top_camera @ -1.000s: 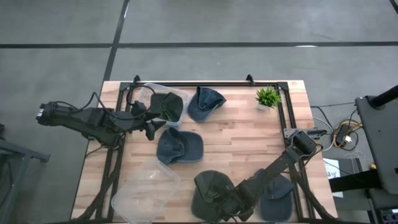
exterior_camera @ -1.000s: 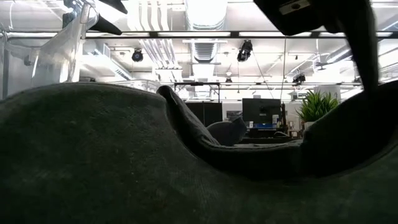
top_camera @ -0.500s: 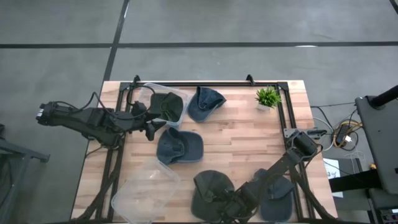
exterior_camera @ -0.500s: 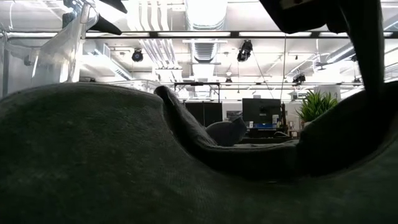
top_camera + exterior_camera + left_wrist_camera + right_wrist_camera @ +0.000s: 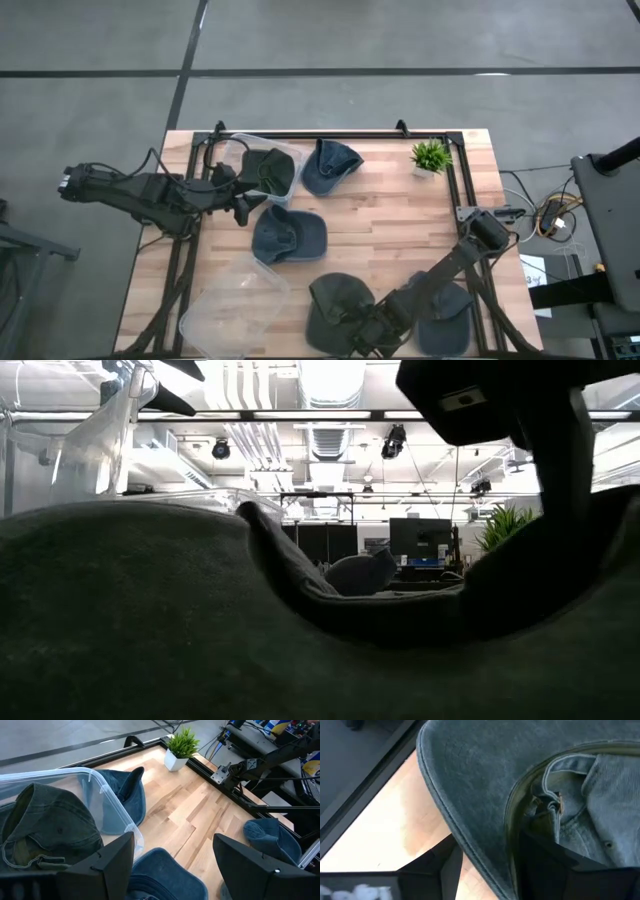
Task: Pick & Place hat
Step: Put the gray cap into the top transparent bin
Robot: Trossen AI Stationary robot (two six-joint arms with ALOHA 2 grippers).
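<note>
A dark green hat (image 5: 335, 312) lies opening-up at the table's near edge and fills the low view (image 5: 150, 610). My right gripper (image 5: 368, 330) is closing on it at its right side. My left gripper (image 5: 243, 207) is open and empty at the far left, beside a clear bin (image 5: 232, 150) that holds another dark green hat (image 5: 268, 170). In the left wrist view (image 5: 182, 870) its fingers stand wide apart above a blue hat (image 5: 160, 870). My right gripper has its open fingers on either side of the dark green hat's brim (image 5: 485, 855). One finger (image 5: 545, 860) is inside the crown against the inner band and the other (image 5: 440, 870) is outside the brim's edge. The fingers come slanting down from the table's right. The hat rests on the table.
A blue hat (image 5: 288, 235) lies mid-table, another (image 5: 330, 165) at the far edge, and a third (image 5: 448, 312) under my right arm. An empty clear bin (image 5: 235, 305) sits at the near left. A small potted plant (image 5: 430, 157) stands far right. A black frame (image 5: 340, 135) rims the table.
My right gripper has gone a little toward the table's left edge with the dark green hat. The hat has slid slightly the same way, and in the low view its raised fold has shifted left and sunk.
</note>
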